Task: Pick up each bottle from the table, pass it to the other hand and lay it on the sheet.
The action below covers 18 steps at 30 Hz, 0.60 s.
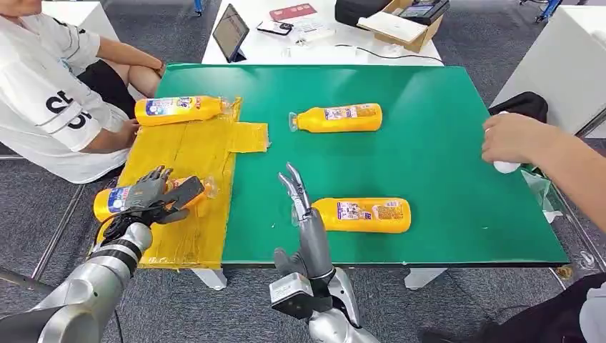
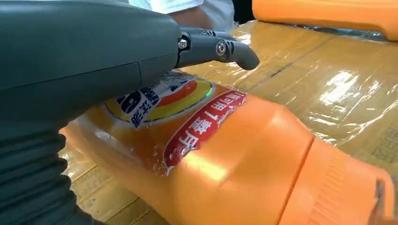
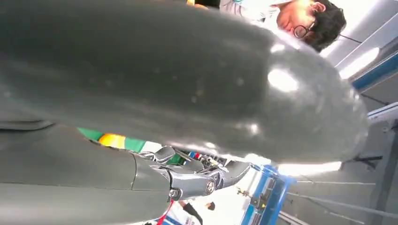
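- Head view: bright, even light from overhead; the green bench [image 1: 429, 143] shows only faint shadows, and the picture is sharp.
- Left wrist view: white glare streaks on the glossy yellow sheet [image 2: 338, 89]; the close hand [image 2: 84, 61] looks soft.
- Right wrist view: blown-out ceiling lights [image 3: 309, 167], and the nearby hand [image 3: 187, 79] is a blurred grey mass.

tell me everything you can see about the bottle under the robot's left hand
The orange bottle lies on its side at the near end of the yellow sheet, cap end toward the green table. It looks like glossy plastic, with a ribbed orange cap and a label in blue, white, yellow and red under clear wrap. The left hand rests over its middle, fingers spread across the label. It is not gripped; the hand is open.
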{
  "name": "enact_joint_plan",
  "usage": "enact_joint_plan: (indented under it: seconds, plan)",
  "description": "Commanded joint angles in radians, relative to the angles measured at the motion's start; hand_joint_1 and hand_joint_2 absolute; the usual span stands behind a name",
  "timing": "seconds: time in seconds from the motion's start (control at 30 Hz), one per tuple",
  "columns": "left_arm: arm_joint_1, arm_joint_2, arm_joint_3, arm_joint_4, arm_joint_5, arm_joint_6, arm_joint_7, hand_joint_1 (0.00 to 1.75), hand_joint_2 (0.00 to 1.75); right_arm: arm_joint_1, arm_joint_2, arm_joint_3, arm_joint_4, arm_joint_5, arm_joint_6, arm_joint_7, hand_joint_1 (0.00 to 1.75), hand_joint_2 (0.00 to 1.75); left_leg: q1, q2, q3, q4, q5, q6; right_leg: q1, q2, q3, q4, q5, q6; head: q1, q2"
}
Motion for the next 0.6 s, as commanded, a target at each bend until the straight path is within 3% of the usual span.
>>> enact_joint_plan:
  seconds: [0.03, 0.27, 0.6]
  plan:
    - [0.008, -0.018, -0.034, 0.071, 0.041, -0.079, -0.055, 0.00, 1.75, -0.010, -0.004, -0.022, 0.053, 0.005, 0.005, 0.001, 0.00, 0.00, 0.000, 0.000, 0.002, -0.001, 0.000, -0.001, 0.000, 0.000, 0.002, -0.001, 0.000, -0.001, 0.000, 0.000]
    - [0.018, -0.063, 0.060, 0.027, 0.355, -0.251, -0.273, 0.00, 1.75, -0.017, -0.001, -0.019, 0.089, 0.002, 0.018, 0.000, 0.00, 0.00, 0.000, -0.002, 0.004, -0.002, 0.001, 0.000, 0.000, -0.002, 0.004, -0.002, 0.000, -0.001, 0.000, 0.000]
    - [0.018, -0.064, 0.064, 0.021, 0.371, -0.255, -0.280, 0.00, 1.75, -0.018, -0.001, -0.018, 0.091, 0.001, 0.019, 0.000, 0.00, 0.00, 0.000, 0.001, 0.005, -0.002, 0.000, -0.001, 0.000, 0.000, 0.004, -0.002, 0.000, -0.002, 0.000, 0.000]
